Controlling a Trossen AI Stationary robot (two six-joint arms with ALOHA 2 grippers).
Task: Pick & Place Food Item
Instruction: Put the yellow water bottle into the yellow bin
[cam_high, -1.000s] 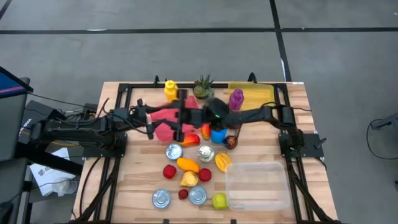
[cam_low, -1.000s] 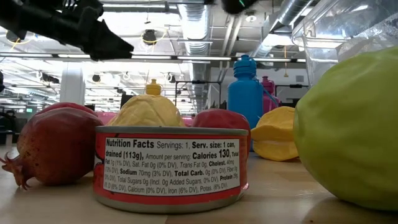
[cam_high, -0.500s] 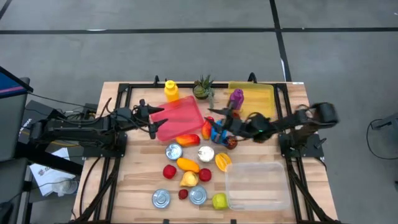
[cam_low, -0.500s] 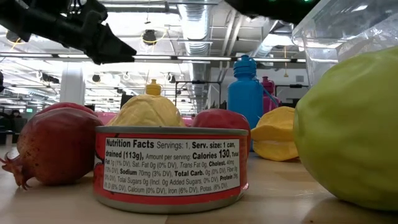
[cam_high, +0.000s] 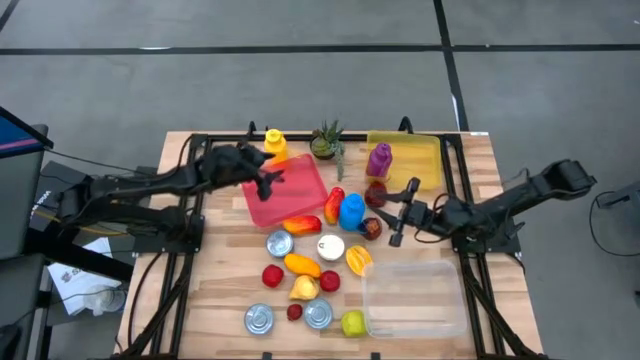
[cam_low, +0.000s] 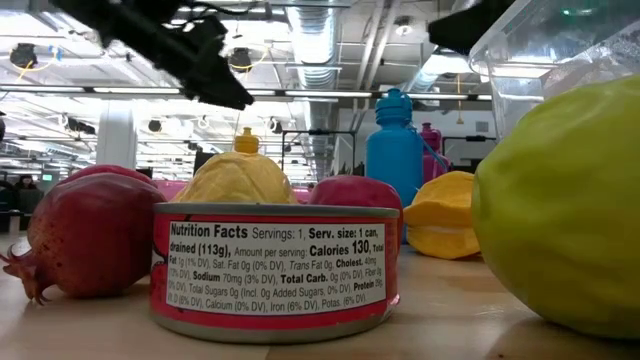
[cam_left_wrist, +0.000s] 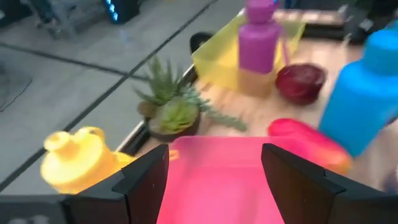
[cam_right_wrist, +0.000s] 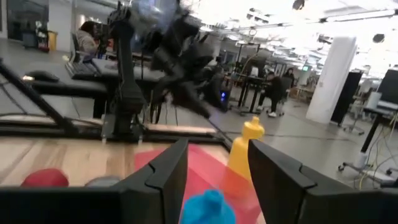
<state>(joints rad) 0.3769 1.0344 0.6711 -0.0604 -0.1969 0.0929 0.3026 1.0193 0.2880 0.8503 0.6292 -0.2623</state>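
Note:
Several food items lie at mid-table in the high view: a red-orange pepper (cam_high: 303, 224), an orange fruit (cam_high: 302, 264), a yellow fruit (cam_high: 358, 259), red apples (cam_high: 272, 275) and a green apple (cam_high: 352, 322). The pink tray (cam_high: 290, 190) rests flat beyond them. My left gripper (cam_high: 271, 180) hovers open over the tray's left part, and the tray (cam_left_wrist: 214, 186) shows between its fingers. My right gripper (cam_high: 402, 213) is open on the right. It points left at the blue bottle (cam_high: 351, 211) and touches nothing.
Cans (cam_high: 279, 243) (cam_high: 259, 319) stand among the food. A clear container (cam_high: 410, 295) sits near right. A yellow tray (cam_high: 405, 150), purple bottle (cam_high: 380, 160), plant (cam_high: 327, 140) and yellow bottle (cam_high: 273, 143) line the far edge. Dark red onions (cam_high: 373, 228) lie beside the blue bottle.
My right arm has drawn back from over the pink tray toward the table's right edge, its gripper now open beside the blue bottle. My left gripper has moved right and toward the far edge, over the pink tray. No object has moved.

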